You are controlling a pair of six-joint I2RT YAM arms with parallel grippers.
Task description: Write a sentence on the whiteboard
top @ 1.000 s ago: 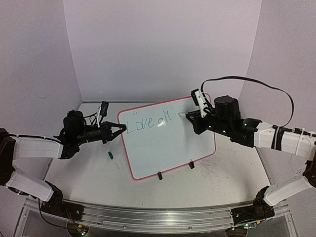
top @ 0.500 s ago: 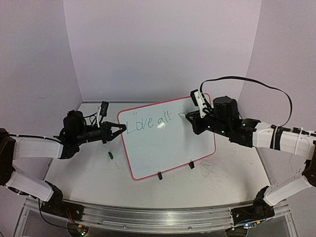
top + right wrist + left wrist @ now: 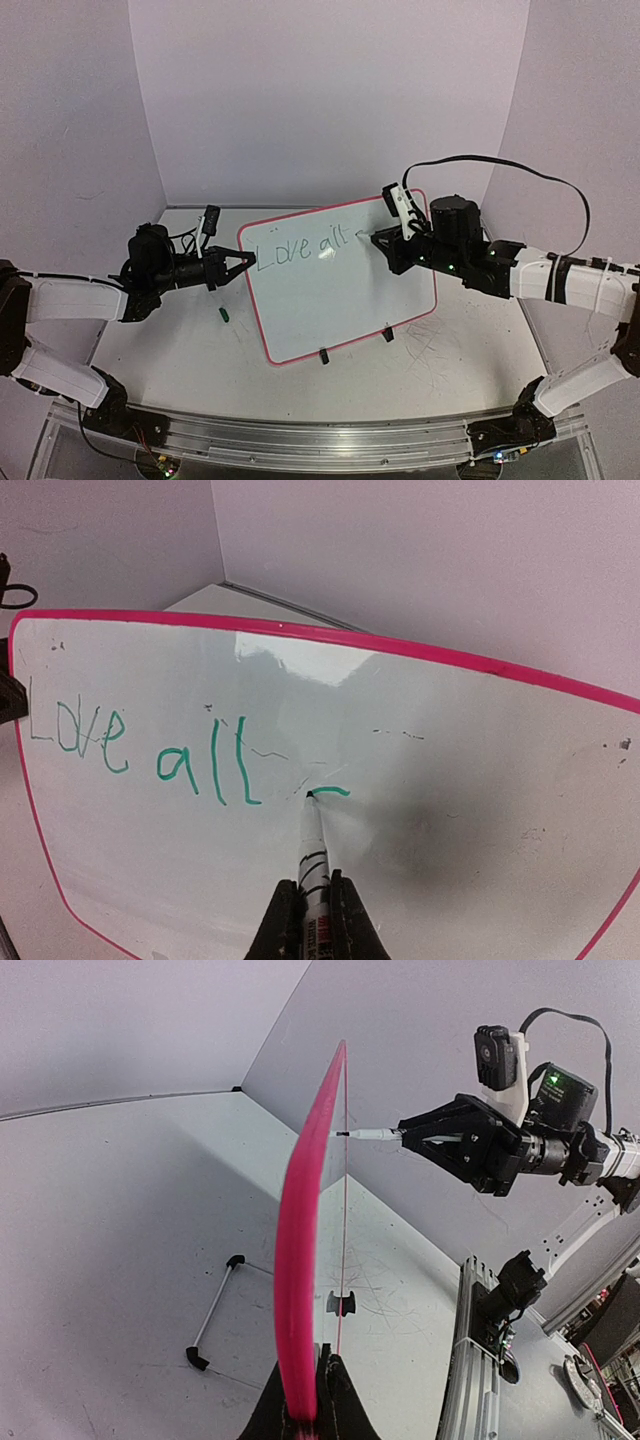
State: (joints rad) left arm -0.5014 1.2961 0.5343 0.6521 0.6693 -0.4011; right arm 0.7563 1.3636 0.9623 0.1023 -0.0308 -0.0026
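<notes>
1. The whiteboard (image 3: pixel 340 300) stands near the middle of the worktop (image 3: pixel 160 340). It appears to rest on its lower edge, on two black clips (image 3: pixel 323 355), and to lean back so that its face is offered to the right arm.
2. The left claw (image 3: pixel 243 262) is closed on the board's left edge. In the left wrist view the pink rim is seen pinched between the fingers. This hold is judged to brace the board so that it is not pushed over or turned by the pressure of writing.
3. The right claw (image 3: pixel 310 920) is clamped narrowly on a marker (image 3: pixel 312 850). The marker is gripped in line with the fingers, so its tip is brought to the surface and can be steered by the wrist.
4. The tip is touching the board just right of "all", at the left end of a short green stroke.
5. The sentence (image 3: pixel 150 755) is only partly written. "Love all" is laid across the upper part of the board, and the next word is barely begun, so much of the task is judged to remain.
6. A small green object (image 3: pixel 224 313), possibly the marker's cap, lies on the worktop below the left claw, apart from the board.
</notes>
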